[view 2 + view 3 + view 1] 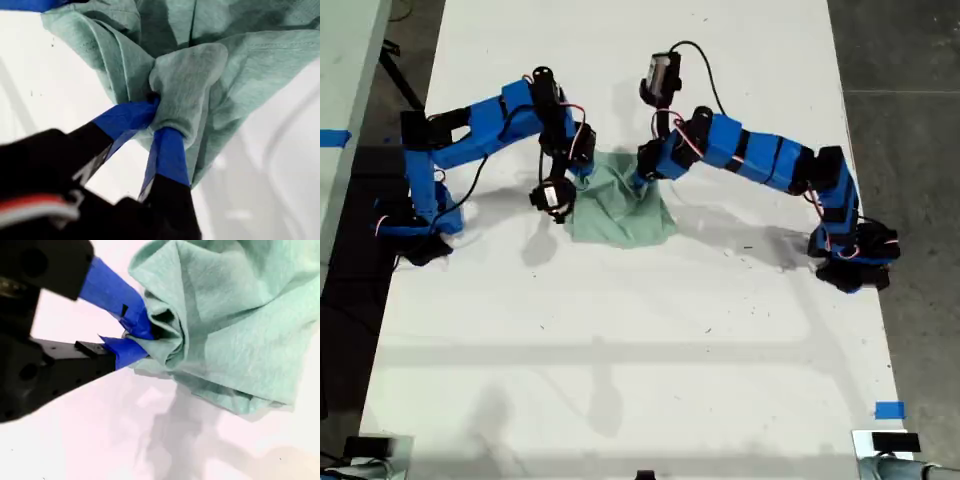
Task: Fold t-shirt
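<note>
The pale mint-green t-shirt (620, 210) lies bunched near the middle of the white table (620, 350), its far edge gathered and lifted. Two blue arms meet at that edge, one gripper (582, 168) reaching in from the exterior view's left, the other (645, 178) from its right. The wrist views do not show which arm is which. My first gripper (159, 120) is shut on a thick fold of the t-shirt (240, 75). My second gripper (135, 337) is shut on a rolled edge of the t-shirt (235, 325), which hangs a little above the table.
The arm bases stand at the table's side edges in the exterior view (415, 225) (850, 255). A strip of blue tape (888, 410) marks the table near the exterior view's lower right. Dark floor (910, 120) runs along both sides.
</note>
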Controlling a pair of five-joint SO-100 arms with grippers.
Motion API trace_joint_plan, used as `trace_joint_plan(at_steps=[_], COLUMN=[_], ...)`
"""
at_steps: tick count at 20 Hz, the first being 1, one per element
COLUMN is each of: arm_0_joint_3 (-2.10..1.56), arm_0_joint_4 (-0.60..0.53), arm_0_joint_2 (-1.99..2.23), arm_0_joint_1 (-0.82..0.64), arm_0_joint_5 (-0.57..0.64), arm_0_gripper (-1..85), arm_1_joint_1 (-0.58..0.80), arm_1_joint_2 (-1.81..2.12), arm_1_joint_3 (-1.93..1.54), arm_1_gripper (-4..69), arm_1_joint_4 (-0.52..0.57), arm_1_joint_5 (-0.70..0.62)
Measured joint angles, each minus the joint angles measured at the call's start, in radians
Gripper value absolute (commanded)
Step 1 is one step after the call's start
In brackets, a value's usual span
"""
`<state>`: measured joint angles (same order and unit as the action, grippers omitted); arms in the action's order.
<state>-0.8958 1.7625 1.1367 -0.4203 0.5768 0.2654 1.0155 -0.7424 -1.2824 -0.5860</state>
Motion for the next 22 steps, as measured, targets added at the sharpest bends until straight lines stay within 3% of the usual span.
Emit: trace_joint_plan(at_steps=[5,7,9,10,12,18,22], arm_0_joint_3=[0.000,0.000,0.003,0.009,0.009,0.009,-0.046], arm_0_joint_4=[-0.091,-0.121,-0.120,-0.112,-0.063,0.097,0.143], arm_0_joint_2=[-0.218,-0.272,-0.282,-0.282,-0.212,0.298,0.578], arm_0_joint_1=[-0.094,-0.133,-0.179,-0.202,-0.233,-0.305,-0.371], arm_0_joint_5=[0.038,0.052,0.074,0.081,0.092,0.101,0.103], arm_0_gripper=[3.1,20.2,29.6,29.8,28.9,28.7,26.6], arm_1_joint_1=[0.061,0.091,0.121,0.138,0.167,0.287,0.396], arm_1_joint_2=[-0.094,-0.133,-0.146,-0.144,-0.129,0.187,0.460], arm_1_joint_3=[0.000,0.000,0.000,0.000,0.000,0.000,-0.106], arm_1_gripper=[-0.2,3.8,28.5,33.3,33.1,22.4,17.9], arm_1_joint_4=[0.051,0.063,0.066,0.054,0.014,-0.152,-0.244], arm_1_joint_5=[-0.008,-0.008,-0.008,-0.008,-0.020,-0.069,-0.087])
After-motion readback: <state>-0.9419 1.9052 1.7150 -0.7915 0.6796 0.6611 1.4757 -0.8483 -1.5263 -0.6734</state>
